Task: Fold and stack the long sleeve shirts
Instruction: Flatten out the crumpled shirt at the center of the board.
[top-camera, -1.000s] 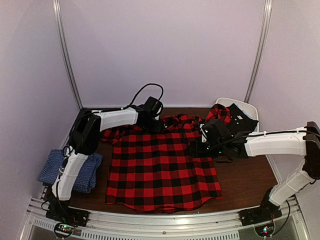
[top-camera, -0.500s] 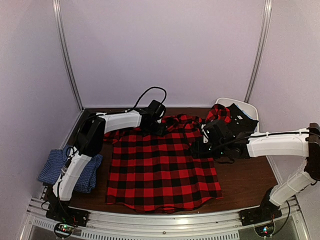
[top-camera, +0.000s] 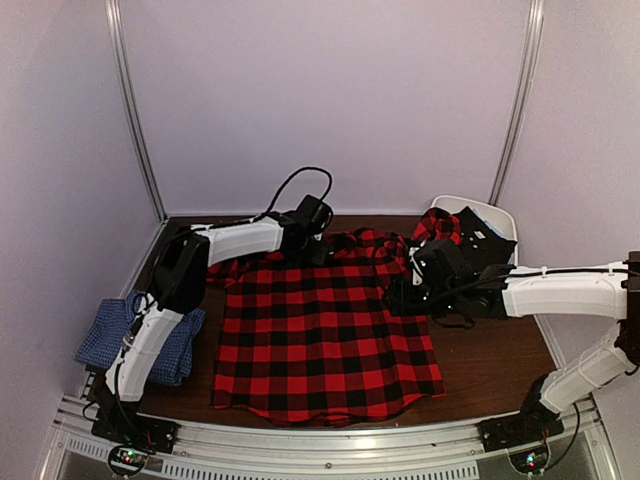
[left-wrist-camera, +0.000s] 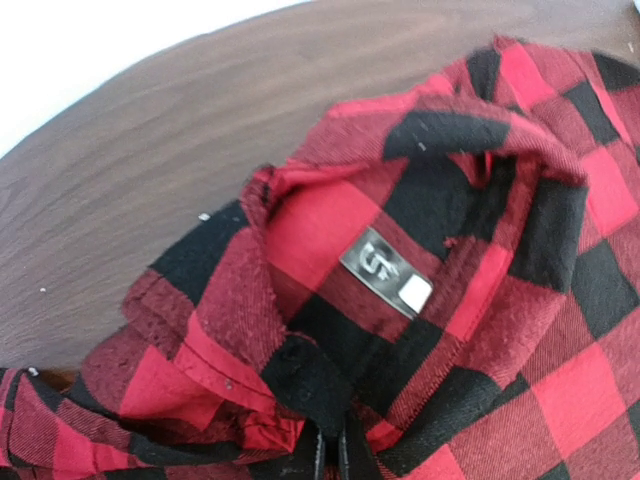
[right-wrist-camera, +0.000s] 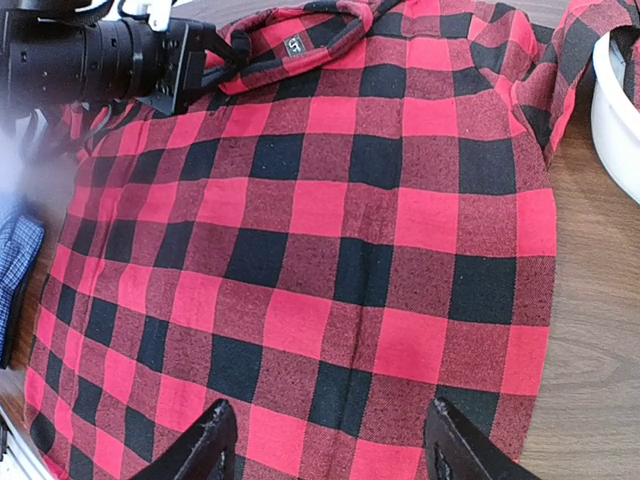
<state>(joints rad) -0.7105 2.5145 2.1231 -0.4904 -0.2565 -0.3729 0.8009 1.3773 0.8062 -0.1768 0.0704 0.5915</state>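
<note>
The red-and-black plaid long sleeve shirt (top-camera: 320, 340) lies spread flat on the brown table, collar at the far edge. My left gripper (top-camera: 317, 246) is at that collar. In the left wrist view its jaws (left-wrist-camera: 335, 455) are pressed together with a fold of the collar (left-wrist-camera: 310, 385) pinched between them, just below the neck label (left-wrist-camera: 385, 272). My right gripper (top-camera: 400, 296) hovers over the shirt's right side. Its fingers (right-wrist-camera: 215, 440) stand wide apart above the cloth (right-wrist-camera: 330, 220), nothing between them. The blue fine-check shirt (top-camera: 100, 340) lies folded at the left edge.
A white bin (top-camera: 497, 215) at the back right holds more red plaid and black cloth (top-camera: 450, 228). Its rim (right-wrist-camera: 615, 110) shows at the right of the right wrist view. The left arm's camera body (right-wrist-camera: 100, 60) sits over the middle of the shirt's far edge.
My left gripper has gone from open to shut, pinching the plaid shirt's collar. The right arm has hardly moved and its fingers stay apart.
</note>
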